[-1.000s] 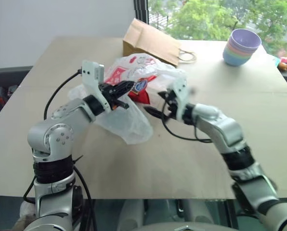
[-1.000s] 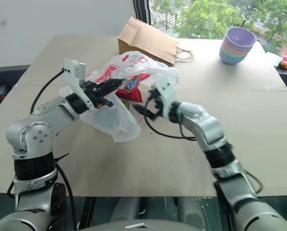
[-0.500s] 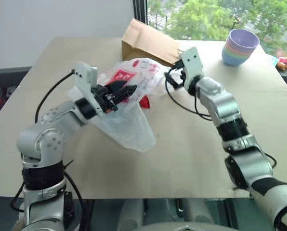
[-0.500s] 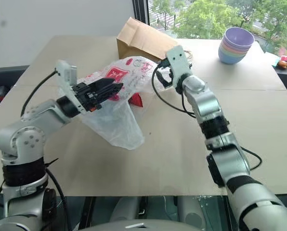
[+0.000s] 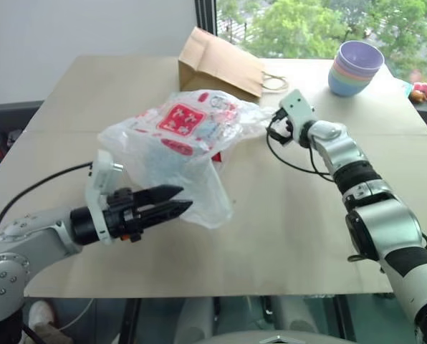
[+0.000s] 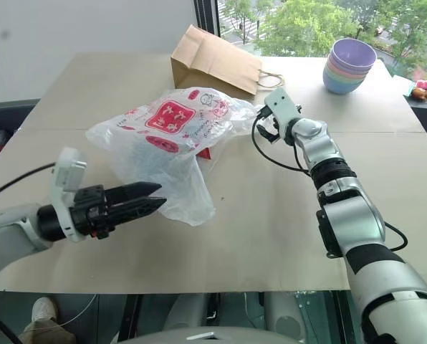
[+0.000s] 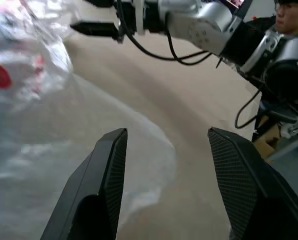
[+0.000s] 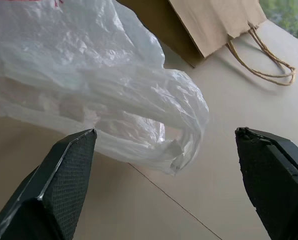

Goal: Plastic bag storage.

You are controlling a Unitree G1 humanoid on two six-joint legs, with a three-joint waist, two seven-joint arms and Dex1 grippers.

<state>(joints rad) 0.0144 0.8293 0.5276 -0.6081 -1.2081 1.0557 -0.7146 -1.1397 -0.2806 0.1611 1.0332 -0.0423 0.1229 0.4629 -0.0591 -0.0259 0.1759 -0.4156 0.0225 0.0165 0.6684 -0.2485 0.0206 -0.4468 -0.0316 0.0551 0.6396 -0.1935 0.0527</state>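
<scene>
The desk carries the plastic bag, a crumpled mound lying lengthwise from near left to far right, its handle loop trailing toward the brown paper bag. The right claw sits just beside that loop, fingers wide apart, gripping nothing. The left claw, partly open and empty, points at the bag's near flap, perhaps brushing it.
</scene>
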